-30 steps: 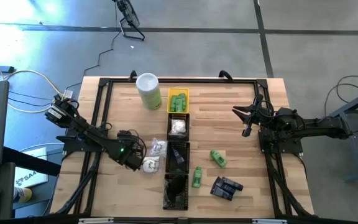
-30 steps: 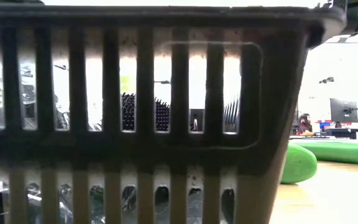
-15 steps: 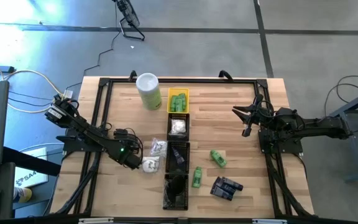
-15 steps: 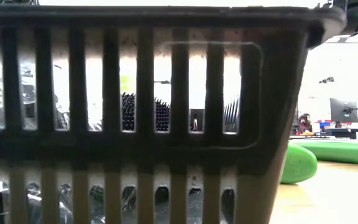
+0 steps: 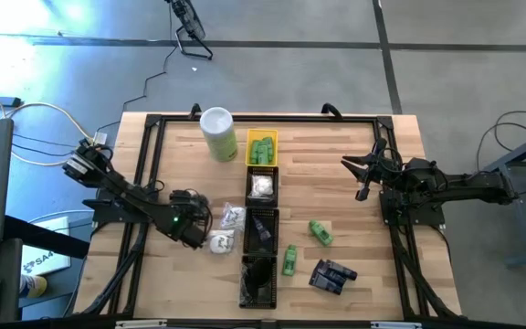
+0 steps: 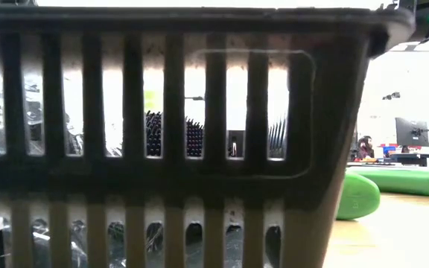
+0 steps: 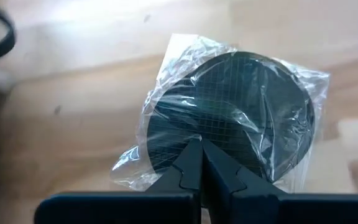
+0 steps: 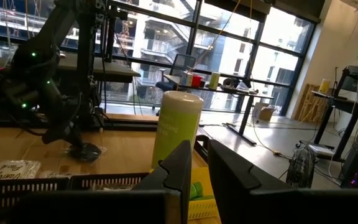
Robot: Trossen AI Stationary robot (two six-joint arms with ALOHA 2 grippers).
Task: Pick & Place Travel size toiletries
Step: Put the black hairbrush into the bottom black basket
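Observation:
A black round puck point(image 7: 241, 106) in clear crinkly wrap is held in my left gripper over the wooden table left of the tray row, also seen as the puck point(image 5: 219, 242) from above. My left gripper point(image 7: 201, 149) is shut at the puck's near edge and points steeply down. A white wrapped piece point(image 5: 233, 217) lies just beyond it. Two green bottles point(image 5: 320, 231), point(image 5: 289, 260) and dark packets point(image 5: 332, 275) lie right of the trays. My right gripper point(image 5: 358, 178) hovers at the right, held level, with a narrow gap between its fingers and nothing in it. My left gripper holds the clear wrap point(image 7: 185, 134) at the puck's near edge with its shut fingertips. It comes slanting down from the table's left. Creases in the film run toward the tips, which hide the exact spot. The puck hangs low over the table.
A row of trays runs down the table's middle: a yellow one point(image 5: 261, 149) with green bottles, then black ones point(image 5: 262, 187), point(image 5: 258, 279). A tall pale-green canister point(image 5: 218, 133) with a white lid stands at the far left of them. A black tray wall point(image 6: 162, 149) fills the low view.

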